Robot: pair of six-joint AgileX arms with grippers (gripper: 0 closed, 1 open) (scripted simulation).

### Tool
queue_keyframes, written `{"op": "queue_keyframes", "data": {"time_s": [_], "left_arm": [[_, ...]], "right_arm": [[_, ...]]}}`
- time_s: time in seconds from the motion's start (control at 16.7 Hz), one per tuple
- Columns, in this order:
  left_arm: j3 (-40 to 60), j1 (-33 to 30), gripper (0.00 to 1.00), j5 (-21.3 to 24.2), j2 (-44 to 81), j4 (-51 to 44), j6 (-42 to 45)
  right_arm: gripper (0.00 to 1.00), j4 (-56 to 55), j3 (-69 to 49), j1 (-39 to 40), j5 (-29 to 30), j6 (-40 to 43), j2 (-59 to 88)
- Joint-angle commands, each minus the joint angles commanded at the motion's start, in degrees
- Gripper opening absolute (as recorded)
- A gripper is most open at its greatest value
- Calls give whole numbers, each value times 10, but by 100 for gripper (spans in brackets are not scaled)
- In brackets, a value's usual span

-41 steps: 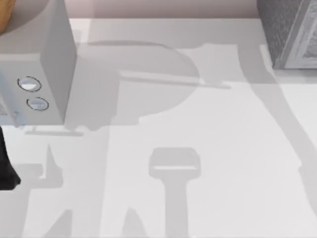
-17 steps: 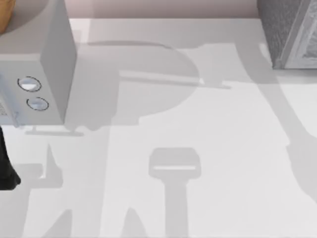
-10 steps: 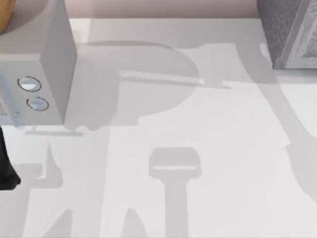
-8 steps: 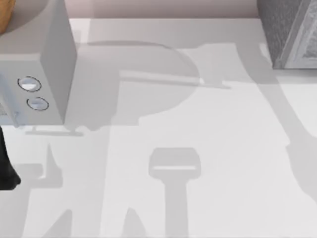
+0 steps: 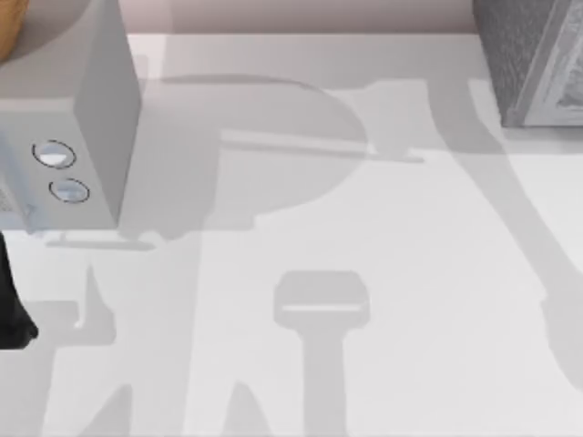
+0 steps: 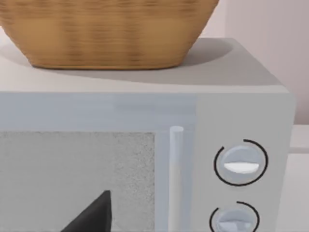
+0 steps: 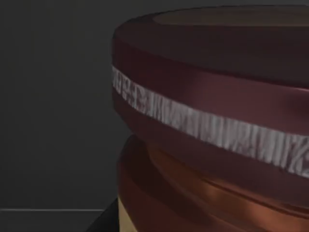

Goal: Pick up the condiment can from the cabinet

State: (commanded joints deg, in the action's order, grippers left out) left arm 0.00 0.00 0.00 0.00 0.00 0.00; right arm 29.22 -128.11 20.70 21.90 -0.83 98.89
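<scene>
The condiment can [image 7: 212, 121] sits very close in front of my right wrist camera. Its dark maroon lid has a pale streaked band around it, with a reddish rim below and a strip of tan body at the bottom edge. Behind it is the dark inside wall of the cabinet [image 7: 53, 96]. From above, the grey speckled cabinet [image 5: 533, 64] stands at the table's far right corner. My left arm [image 5: 11, 300] is parked at the left edge, in front of the microwave.
A grey microwave [image 5: 82, 118] with two round knobs stands at the far left, and a woven basket [image 6: 106, 34] rests on top of it. The white table [image 5: 301, 228] carries only shadows across its middle.
The right arm's shadow on the table's right side has shifted slightly. My left arm and the microwave have stayed put.
</scene>
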Motion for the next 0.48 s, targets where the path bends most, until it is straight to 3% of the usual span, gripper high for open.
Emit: {"op": "queue_keyframes", "data": {"time_s": [0.48], "left_arm": [[0, 0, 100, 0, 0, 0, 0]], "right_arm": [[0, 111, 51, 94, 95, 0, -163]]}}
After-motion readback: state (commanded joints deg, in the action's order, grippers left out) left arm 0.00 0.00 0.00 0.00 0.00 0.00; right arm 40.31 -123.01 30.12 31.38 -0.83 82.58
